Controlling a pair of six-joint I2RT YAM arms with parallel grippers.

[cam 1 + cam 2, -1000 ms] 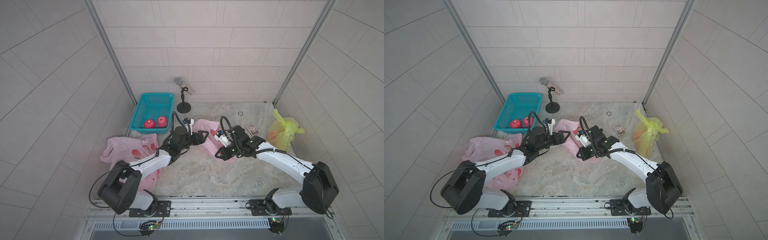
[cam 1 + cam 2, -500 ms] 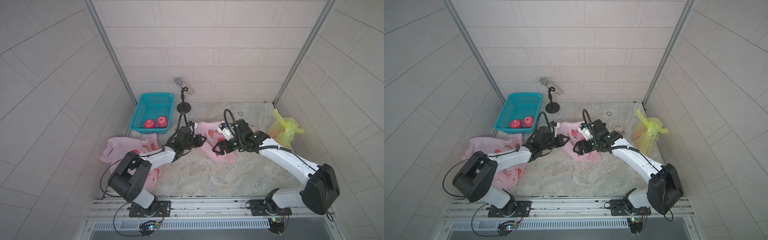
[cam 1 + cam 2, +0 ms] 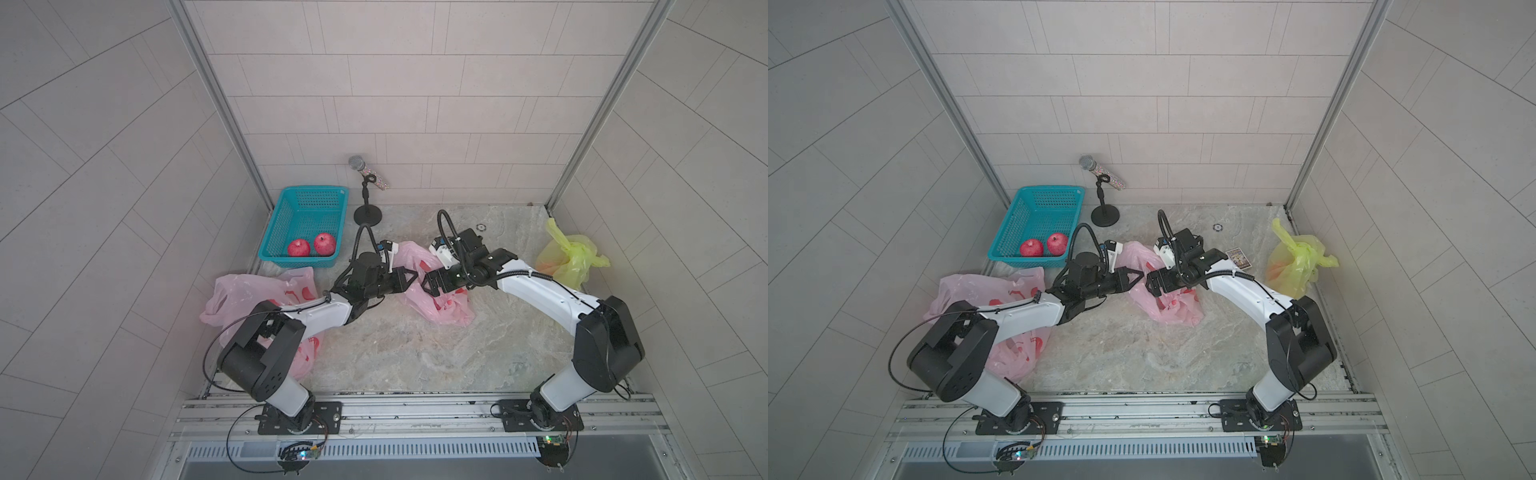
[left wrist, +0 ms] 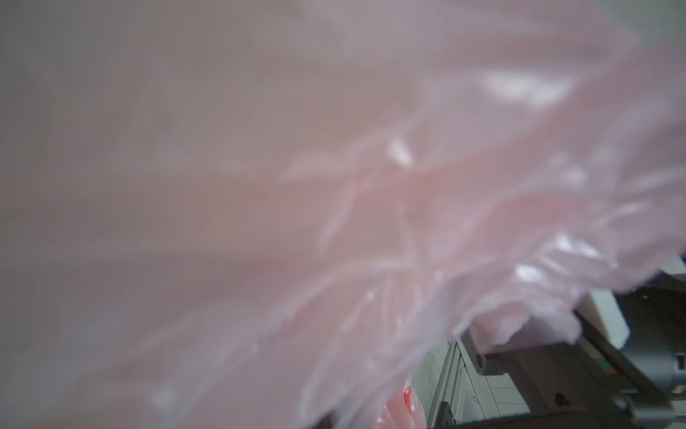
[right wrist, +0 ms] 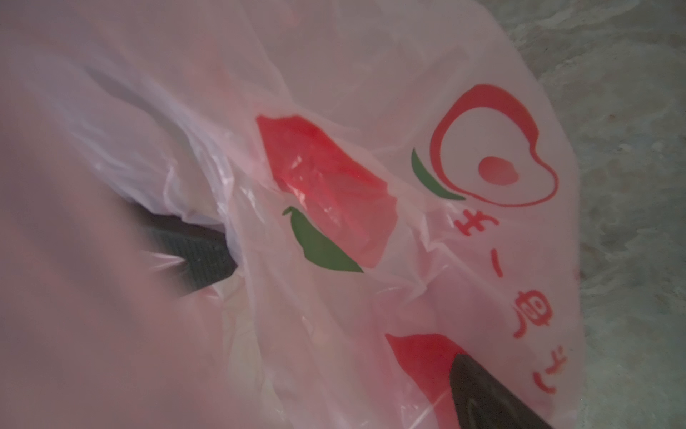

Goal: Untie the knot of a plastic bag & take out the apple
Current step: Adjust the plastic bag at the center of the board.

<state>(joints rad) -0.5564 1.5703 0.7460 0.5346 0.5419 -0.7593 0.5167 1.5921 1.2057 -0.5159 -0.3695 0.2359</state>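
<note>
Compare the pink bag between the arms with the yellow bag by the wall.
The pink bag lies slumped low and carries red print; the yellow bag is plain. The pink bag has the left claw and right claw on it; the yellow bag stands alone, upright, its top knotted. Both are thin, translucent plastic.

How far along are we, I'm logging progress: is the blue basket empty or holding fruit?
Holding fruit: two red apples lie side by side inside the blue basket, in both top views.
</note>
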